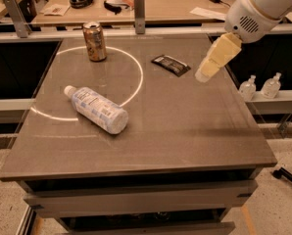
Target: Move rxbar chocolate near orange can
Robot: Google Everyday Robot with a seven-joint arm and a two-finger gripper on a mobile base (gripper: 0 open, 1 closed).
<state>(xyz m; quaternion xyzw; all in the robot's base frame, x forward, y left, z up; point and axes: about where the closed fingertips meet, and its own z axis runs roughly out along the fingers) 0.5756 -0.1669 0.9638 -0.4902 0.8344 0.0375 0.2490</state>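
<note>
rxbar chocolate (pixel 171 64) lies flat on the table (pixel 185 146) toward the back, pale wrapper text unreadable, well apart from the upright orange can (pixel 94 41) at back left; gripper (pixel 203 76) hangs just right of the bar, open/closed can't tell; clear bottle (pixel 96 109) on its side, white label illegible.

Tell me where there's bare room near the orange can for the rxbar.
Bare table lies right of the orange can, between it and the rxbar chocolate. The near right half, below the gripper hovering by the bar, is bare too. The lying bottle crowds the left.
</note>
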